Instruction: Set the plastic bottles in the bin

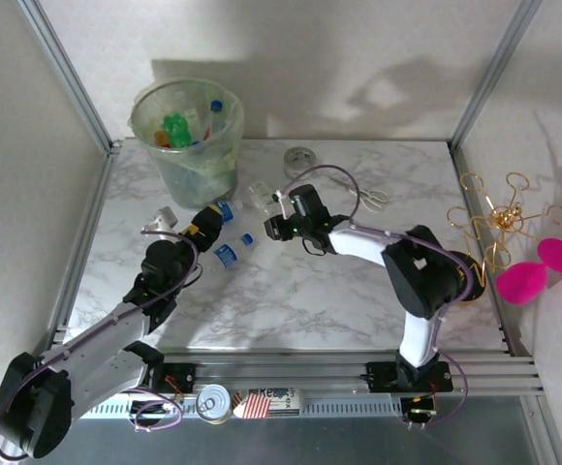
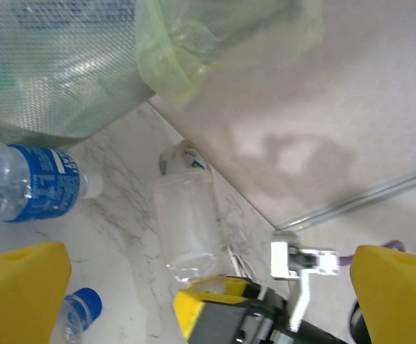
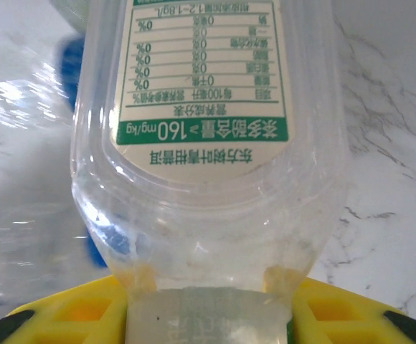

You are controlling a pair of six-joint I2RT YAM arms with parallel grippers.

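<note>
Yellow fingers (image 3: 79, 315) of the right claw (image 3: 208, 315) pinch the neck of a clear bottle (image 3: 208, 179) lifted just off the marble table (image 3: 387, 215). The left claw (image 1: 209, 217) is spread wide beside a blue-label bottle (image 1: 226, 210), near the green bin (image 1: 225, 160).

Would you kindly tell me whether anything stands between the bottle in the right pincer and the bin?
Nothing visible blocks it. The right pincer grips the clear bottle; the bin stands beyond, to its left. The open left pincer and a blue-labelled bottle sit beside that line, the pincer raised well above the table.
</note>
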